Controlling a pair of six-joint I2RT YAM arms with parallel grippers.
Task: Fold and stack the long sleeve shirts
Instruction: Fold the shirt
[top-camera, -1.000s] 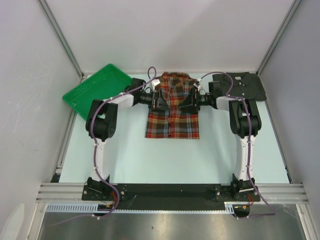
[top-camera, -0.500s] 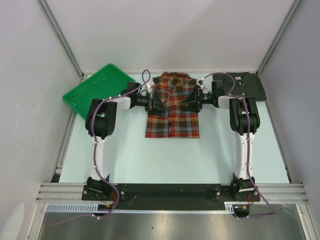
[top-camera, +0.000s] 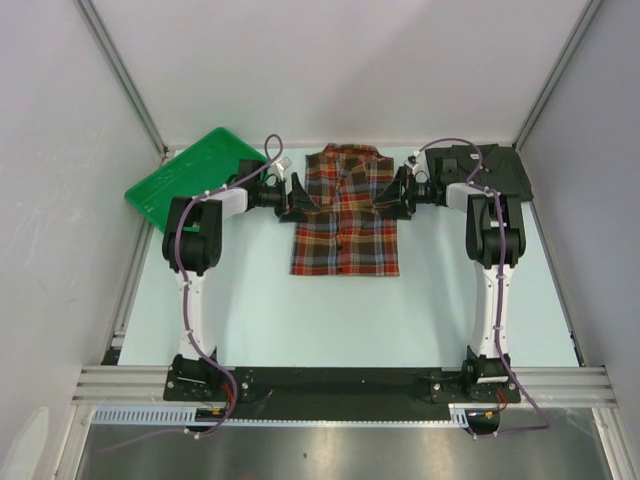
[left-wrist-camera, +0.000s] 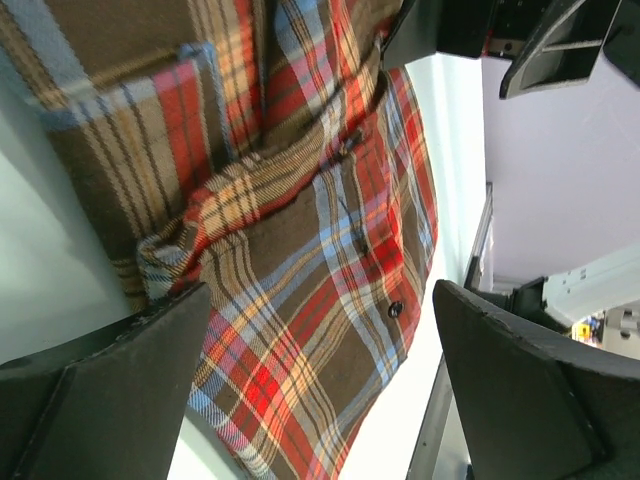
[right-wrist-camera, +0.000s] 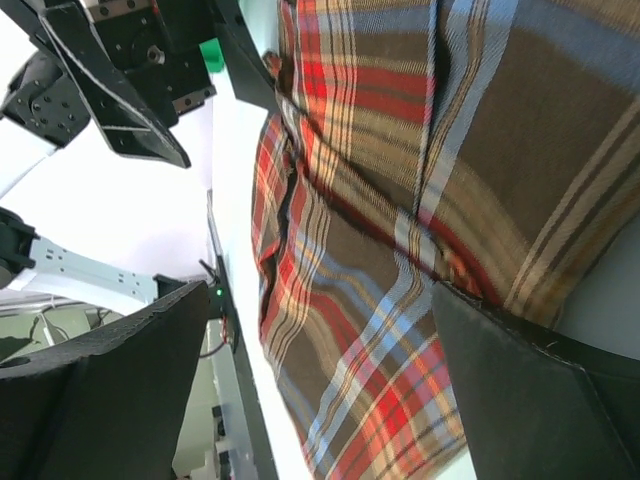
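Observation:
The plaid shirt (top-camera: 345, 215) lies folded into a rectangle at the back middle of the table, collar away from me, sleeves tucked in. It fills the left wrist view (left-wrist-camera: 300, 250) and the right wrist view (right-wrist-camera: 400, 200). My left gripper (top-camera: 298, 199) is open at the shirt's left edge about halfway down. My right gripper (top-camera: 393, 195) is open at its right edge, opposite. Neither holds cloth. The charcoal shirt (top-camera: 490, 170) lies folded at the back right, behind my right arm.
A green plastic tray (top-camera: 190, 180) lies tilted at the back left corner. White walls with metal rails enclose the table on three sides. The arm bases stand on a black bar at the near edge.
Both grippers have drawn outward from over the plaid shirt to its left and right edges. The shirt has stayed folded in place.

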